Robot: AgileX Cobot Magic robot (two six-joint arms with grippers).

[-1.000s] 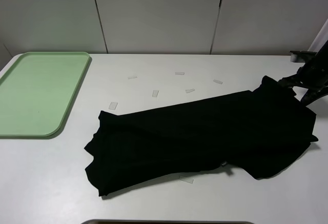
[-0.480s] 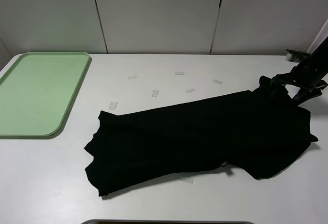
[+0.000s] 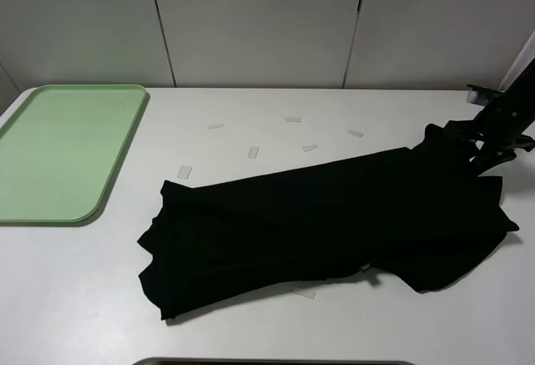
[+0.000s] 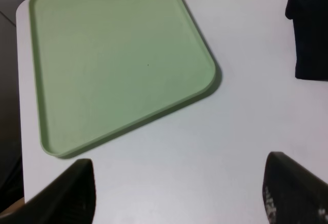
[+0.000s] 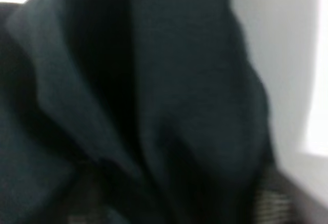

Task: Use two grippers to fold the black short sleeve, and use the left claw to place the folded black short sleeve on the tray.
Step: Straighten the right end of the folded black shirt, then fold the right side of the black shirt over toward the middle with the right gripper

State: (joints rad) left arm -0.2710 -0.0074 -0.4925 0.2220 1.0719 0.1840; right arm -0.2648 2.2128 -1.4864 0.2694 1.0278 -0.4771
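A white matte surface (image 3: pixel 75 298) fills most of the frame under soft, even light, and across the top of the frame behind it stands a pale grey panelled wall (image 3: pixel 259 22) split by thin dark vertical seams (image 3: pixel 161 27), one upper left, one upper right.

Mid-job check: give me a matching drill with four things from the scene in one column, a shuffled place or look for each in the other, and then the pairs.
Things:
1. tray
2. shirt
3. tape strips
4. right gripper

Places or looks:
A. at the shirt's far right corner
B. green, far left, nothing on it
C. small pale pieces, mostly behind the shirt
D. black, lying rumpled from centre to right

Pairs: 1-B, 2-D, 3-C, 4-A
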